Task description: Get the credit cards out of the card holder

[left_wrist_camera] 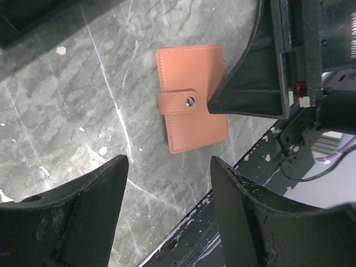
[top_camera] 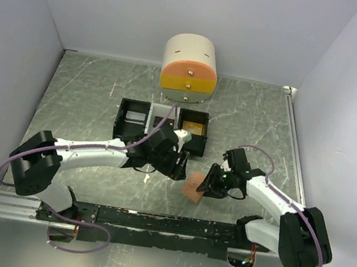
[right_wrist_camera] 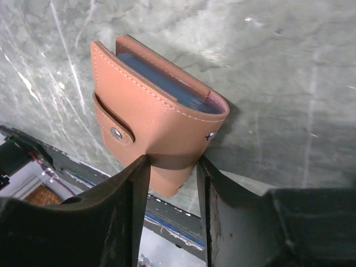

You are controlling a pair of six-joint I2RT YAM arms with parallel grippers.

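right tool [right_wrist_camera: 172,163] is part open around one end of the closed card holder [right_wrist_camera: 150,111]; left tool [left_wrist_camera: 168,164] hangs open, empty, near it.

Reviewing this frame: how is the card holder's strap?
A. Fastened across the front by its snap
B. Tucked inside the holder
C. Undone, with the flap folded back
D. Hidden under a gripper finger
A. In the left wrist view the strap lies flat across the front of the closed card holder, with its snap button pressed down.
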